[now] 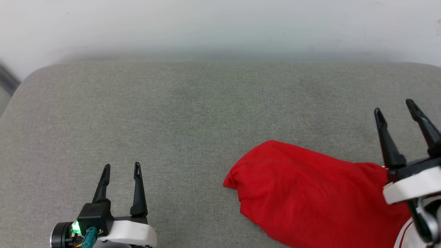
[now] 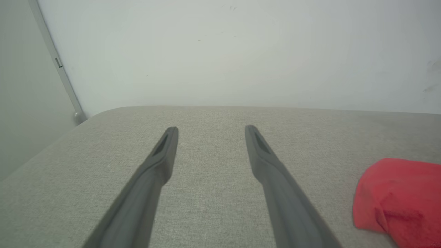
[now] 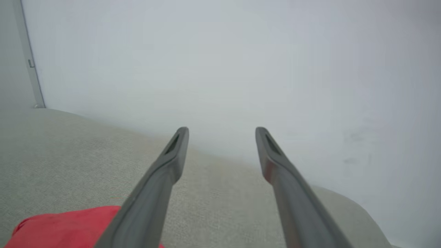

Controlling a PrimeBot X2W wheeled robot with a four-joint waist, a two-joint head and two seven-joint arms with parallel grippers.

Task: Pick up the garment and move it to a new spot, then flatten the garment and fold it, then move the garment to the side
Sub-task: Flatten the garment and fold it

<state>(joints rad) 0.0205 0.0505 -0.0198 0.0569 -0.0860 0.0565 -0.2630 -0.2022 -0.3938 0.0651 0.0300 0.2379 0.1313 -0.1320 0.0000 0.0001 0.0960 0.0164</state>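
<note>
The red garment [image 1: 310,196] lies in a loose heap on the grey cushioned surface [image 1: 193,113], at the lower right of the head view; a bit of white with red trim shows at its lower right corner. My right gripper [image 1: 395,107] hovers above the garment's right end, fingers spread, nothing between them. My left gripper [image 1: 122,167] is open at the lower left, well apart from the cloth. In the left wrist view the garment [image 2: 399,199] sits to the right of my open fingers [image 2: 162,162]. In the right wrist view the garment [image 3: 65,227] lies below and left of the fingers [image 3: 172,155].
A pale wall [image 1: 220,27] runs right behind the surface's far edge. The surface's rounded left corner [image 1: 31,75] drops off beside a grey strip [image 2: 58,65] on the wall. Bare fabric stretches across the middle and left.
</note>
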